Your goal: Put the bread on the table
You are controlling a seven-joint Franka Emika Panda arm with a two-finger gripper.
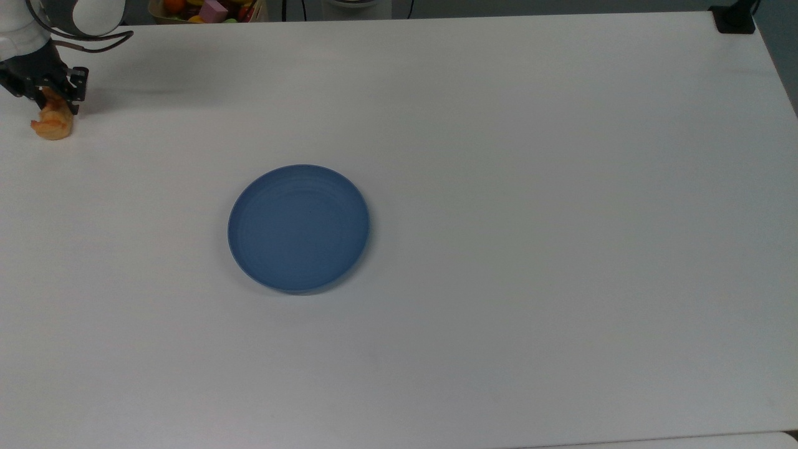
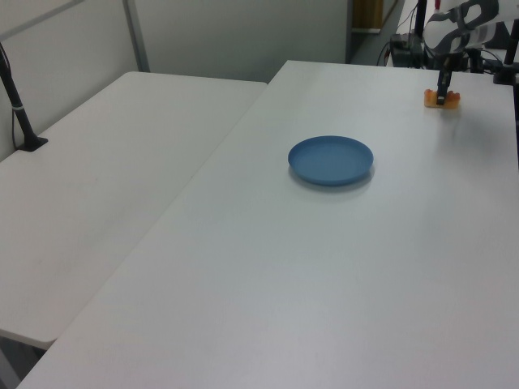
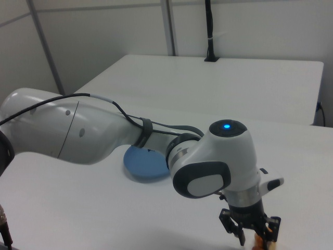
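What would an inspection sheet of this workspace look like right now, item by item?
Surface: white table, plain and smooth; a second white table adjoins it in the left view.
Job's things: bread low at the table's far left corner in the top view, at or just above the surface; blue plate bare, near the middle.
Clutter: nothing seen on the table besides the plate.
Grippers: gripper right over the bread, jaws around its top.
Cables: a dark cable loops by the arm's wrist.
Surroundings: a bin of colourful objects beyond the table's edge; a black post on the second table.
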